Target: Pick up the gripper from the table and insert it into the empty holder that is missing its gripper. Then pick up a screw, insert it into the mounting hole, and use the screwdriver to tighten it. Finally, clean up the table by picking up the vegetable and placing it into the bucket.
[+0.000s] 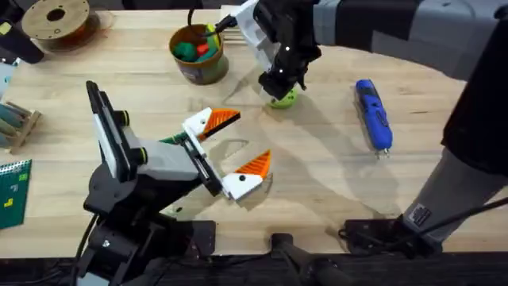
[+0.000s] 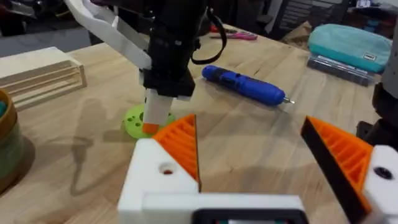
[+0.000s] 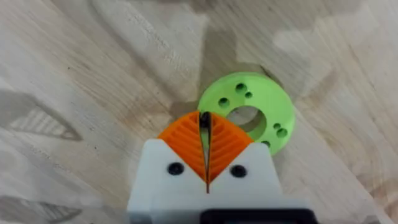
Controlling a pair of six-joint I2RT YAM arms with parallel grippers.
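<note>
**Screwdriver lies unheld while right gripper pinches over green disc**

Screwdriver (image 1: pixel 374 114) rests flat on the table (image 1: pixel 317 183) at about 3 o'clock from the lime-green ring disc (image 1: pixel 282 99), well apart from both arms. Right gripper (image 3: pixel 205 140) is clenched over the disc's rim, a small dark item between its orange tips. Left gripper (image 1: pixel 236 148) hangs spread wide, grasping nothing. Bucket (image 1: pixel 198 54) sits at 10 o'clock from the disc, with colourful items inside.
</note>
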